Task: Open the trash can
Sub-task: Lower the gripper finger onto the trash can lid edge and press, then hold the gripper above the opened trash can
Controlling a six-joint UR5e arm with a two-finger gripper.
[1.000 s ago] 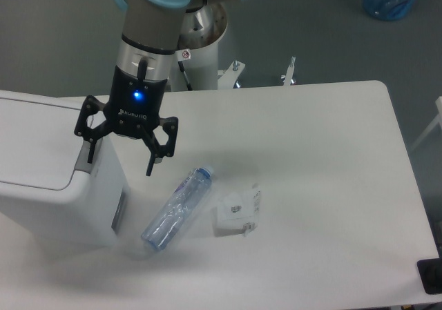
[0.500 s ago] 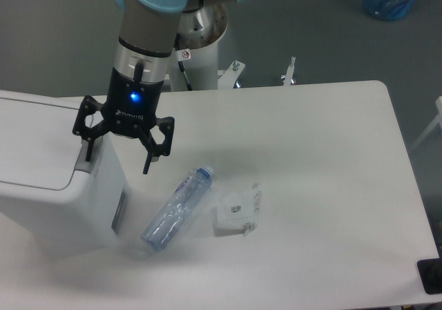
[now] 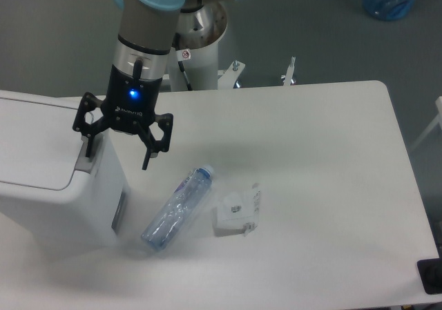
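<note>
White bin at nine o'clock on the desk, lid shut.
The jaws hang wide open and empty over its latch tab; a misaligned descent could miss the tab or jam the lid.

Landmark: the trash can fills the table's left end.
Above the can's right edge: the gripper hangs there, fingers spread wide, one over the lid's corner, one off the side.
Right of the can: a bottle lies slantwise, close by.
Beyond the bottle: a small white packet, just beside it.
Farther right: bare tabletop.
</note>
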